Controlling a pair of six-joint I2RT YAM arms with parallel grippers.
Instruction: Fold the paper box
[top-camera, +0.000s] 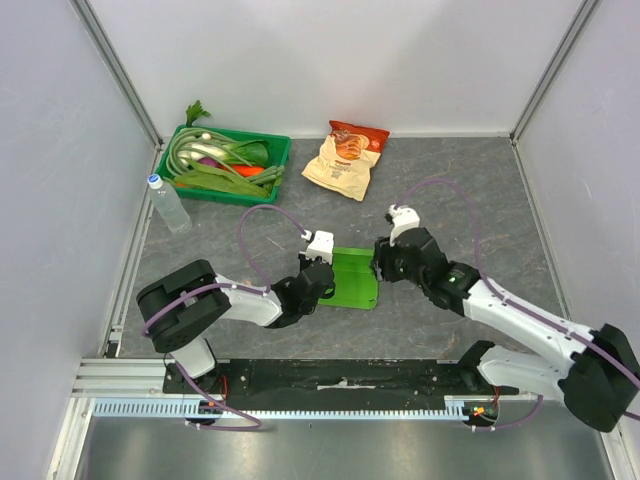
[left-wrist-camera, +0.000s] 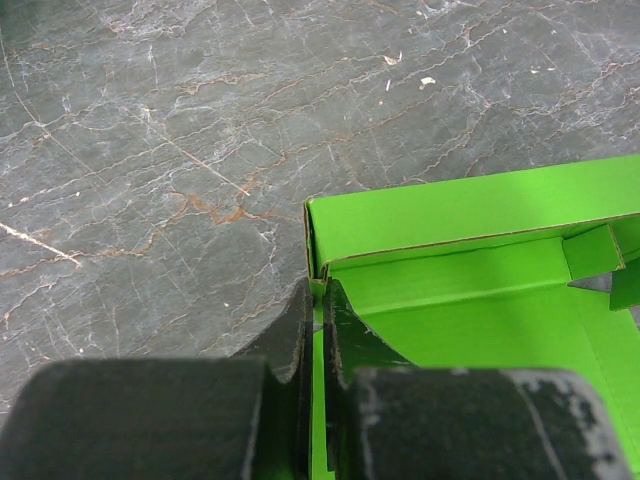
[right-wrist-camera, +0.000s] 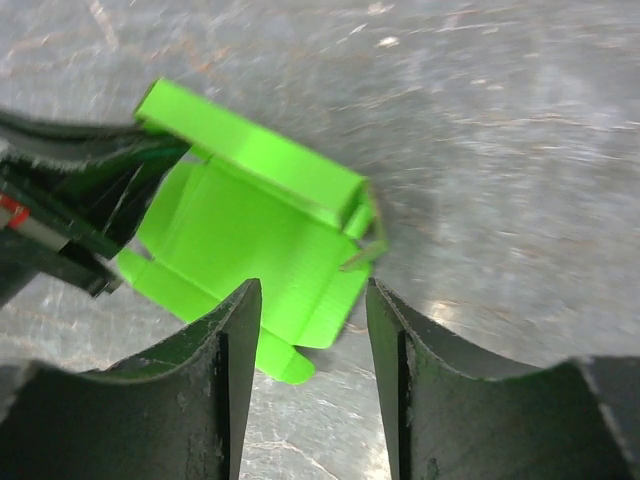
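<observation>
The lime-green paper box (top-camera: 352, 278) lies part-folded at the middle of the table (top-camera: 480, 200), one long wall raised, its small flaps loose. The left gripper (left-wrist-camera: 320, 310), at its 9 o'clock edge, is clamped on a thin side wall; the right gripper (right-wrist-camera: 313, 300), at 3 o'clock, has its jaws apart and grips nothing. With only that one pinch anchoring it, a push from the right would likely swivel the box or crease the card off its fold lines.
</observation>
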